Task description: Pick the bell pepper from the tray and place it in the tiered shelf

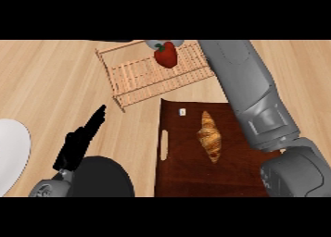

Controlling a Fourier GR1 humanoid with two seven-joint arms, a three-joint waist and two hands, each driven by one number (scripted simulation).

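The red bell pepper (166,55) with its green stem is over the far part of the wooden tiered shelf (150,78), near the view's top. My right forearm stretches from the lower right up to it. My right hand (152,45) is out of view, beyond the picture's upper edge, so whether it holds the pepper is hidden. The dark wooden tray (188,178) lies in front of the shelf, under that arm. My left hand (77,141) rests open at the lower left, fingers straight and pointing away from me.
A croissant (209,136) lies on the tray, beside a small white item (182,111). A white plate (7,155) with something red on it sits at the left edge. A dark round object (110,178) is by my left wrist.
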